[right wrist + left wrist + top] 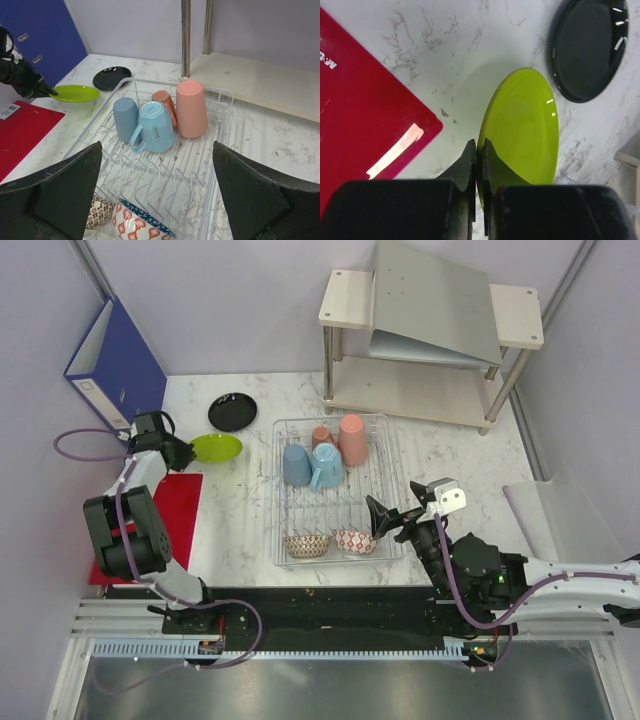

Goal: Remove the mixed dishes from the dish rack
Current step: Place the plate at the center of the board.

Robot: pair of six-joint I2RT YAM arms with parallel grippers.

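The lime-green plate (217,448), left of centre, is pinched at its rim by the left gripper (188,450) and should be set flat, clear of the black plate (232,412), before release. The right gripper (385,517) is held wide open beside the dish rack (278,490); handwriting on the light-blue mug (156,131) can be partly read.

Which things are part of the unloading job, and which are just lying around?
Job: dish rack, lime-green plate, black plate, pink cup, pink mug, blue cup, blue mug, red-white bowl, brown-white bowl.
Lying about: blue binder, red mat, beige shelf.
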